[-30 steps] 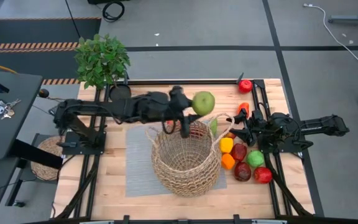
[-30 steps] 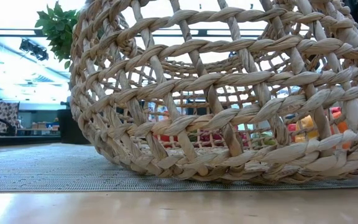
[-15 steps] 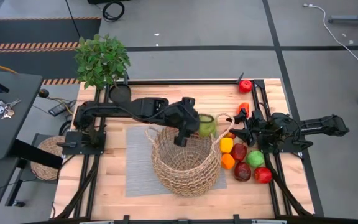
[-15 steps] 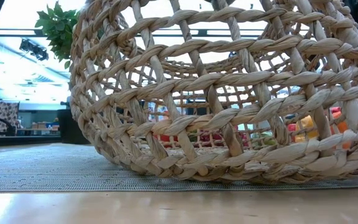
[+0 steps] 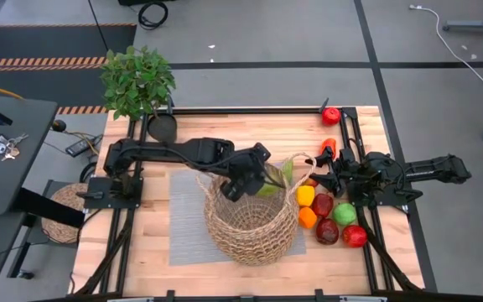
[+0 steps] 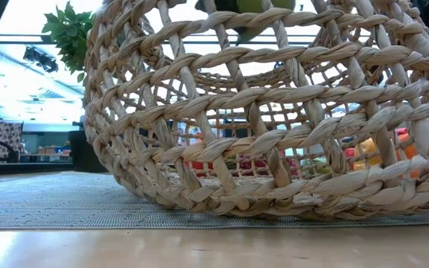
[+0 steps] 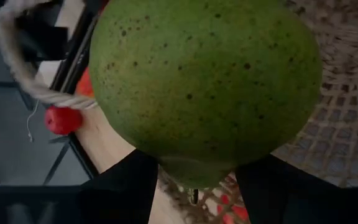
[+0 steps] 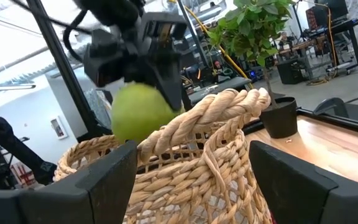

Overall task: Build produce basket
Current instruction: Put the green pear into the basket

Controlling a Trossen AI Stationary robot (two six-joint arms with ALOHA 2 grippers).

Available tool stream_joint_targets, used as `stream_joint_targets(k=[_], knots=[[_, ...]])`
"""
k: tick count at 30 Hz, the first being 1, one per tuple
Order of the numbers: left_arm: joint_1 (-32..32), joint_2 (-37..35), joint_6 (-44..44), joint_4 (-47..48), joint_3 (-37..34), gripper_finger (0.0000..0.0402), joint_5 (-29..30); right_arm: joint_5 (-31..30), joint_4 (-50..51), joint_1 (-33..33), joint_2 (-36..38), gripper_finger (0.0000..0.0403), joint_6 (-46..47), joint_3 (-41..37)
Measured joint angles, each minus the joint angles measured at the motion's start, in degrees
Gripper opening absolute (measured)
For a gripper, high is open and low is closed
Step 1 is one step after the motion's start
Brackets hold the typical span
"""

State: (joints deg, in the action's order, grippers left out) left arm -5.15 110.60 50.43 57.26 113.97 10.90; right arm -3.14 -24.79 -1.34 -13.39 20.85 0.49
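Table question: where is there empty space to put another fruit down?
Bare wood lies along the table's near edge, left of the grey mat and the basket. The side right of the basket is crowded with produce.

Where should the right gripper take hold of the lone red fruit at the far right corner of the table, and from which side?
Grip the red fruit across its round middle, coming straight down from above. It sits alone on the table, apart from the pile by the basket, so its sides look free. This is a judgement; its stem end is hard to make out.

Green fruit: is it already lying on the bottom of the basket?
No, the left hand holds the green fruit above the basket.
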Motion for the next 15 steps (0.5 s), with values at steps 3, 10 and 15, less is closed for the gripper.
stream_joint_targets(k=[3, 10, 15], knots=[[-0.7, 1.2, -0.1, 1.5, 0.0, 0.0194, 0.0, 0.0, 0.0, 0.0, 0.0, 0.0312, 0.0, 0.0], [-3.0, 5.7, 1.5, 1.7, 0.0, 0.0195, 0.0, 0.1, 0.0, 0.0, 0.0, 0.0312, 0.0, 0.0], [-4.2, 9.3, 4.3, 1.5, 0.0, 0.0195, -0.3, 0.1, 0.0, 0.0, 0.0, 0.0312, 0.0, 0.0]])
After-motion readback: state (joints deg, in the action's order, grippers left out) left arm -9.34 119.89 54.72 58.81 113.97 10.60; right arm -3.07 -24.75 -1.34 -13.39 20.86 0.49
